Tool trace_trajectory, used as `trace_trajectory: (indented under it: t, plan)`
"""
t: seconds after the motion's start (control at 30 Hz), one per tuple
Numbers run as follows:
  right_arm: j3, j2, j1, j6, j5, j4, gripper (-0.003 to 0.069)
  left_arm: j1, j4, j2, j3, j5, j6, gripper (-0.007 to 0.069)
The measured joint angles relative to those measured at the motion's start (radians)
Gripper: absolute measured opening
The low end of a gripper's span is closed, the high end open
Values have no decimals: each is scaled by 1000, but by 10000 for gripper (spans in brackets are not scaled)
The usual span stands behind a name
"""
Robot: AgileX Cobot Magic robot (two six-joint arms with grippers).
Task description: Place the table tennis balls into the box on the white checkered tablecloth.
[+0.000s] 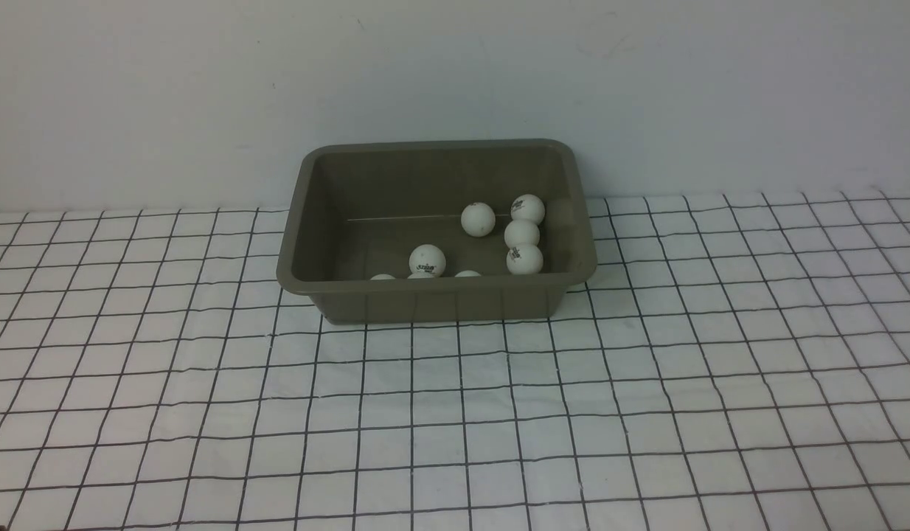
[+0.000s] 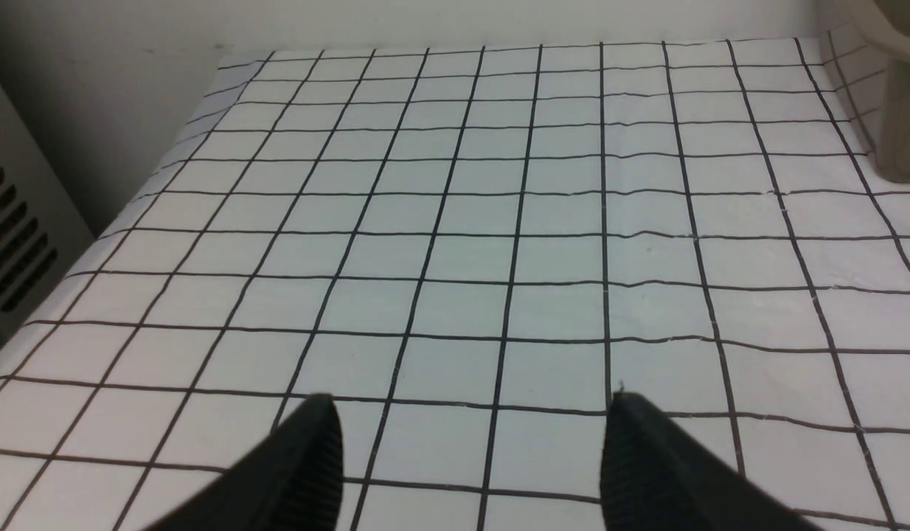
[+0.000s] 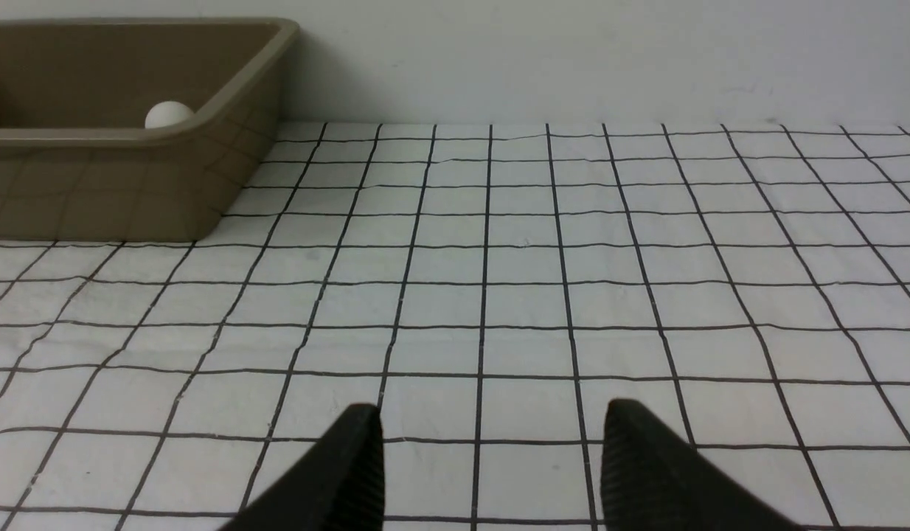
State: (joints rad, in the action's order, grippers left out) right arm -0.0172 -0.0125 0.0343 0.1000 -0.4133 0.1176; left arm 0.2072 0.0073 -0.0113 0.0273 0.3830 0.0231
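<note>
The olive-grey box [image 1: 425,299] stands on the white checkered tablecloth [image 1: 455,428] near the back wall. Several table tennis balls lie inside it: one with a dark logo [image 1: 427,260], one further back [image 1: 478,219], and a cluster of three along the right wall [image 1: 522,234]. The tops of more balls peek over the front rim [image 1: 467,274]. Neither arm shows in the front view. My left gripper [image 2: 473,413] is open over bare cloth, nothing between its fingers. My right gripper [image 3: 492,420] is also open and empty; the box [image 3: 130,184] and one ball [image 3: 169,114] lie ahead of it.
A plain white wall [image 1: 455,74] runs behind the box. In the left wrist view a grey vented panel [image 2: 12,243] stands beside the cloth's edge, and a corner of the box [image 2: 901,88] shows at the far side.
</note>
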Motion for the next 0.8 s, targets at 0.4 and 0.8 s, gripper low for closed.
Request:
trace_trajectory:
  t: [0.4,0.8]
  plan:
    - [0,0,-18,-1,1,-23,369,0,0,0,0,0,0,426]
    - [0,0,-81,1,2,-33,369,0,0,0,0,0,0,426]
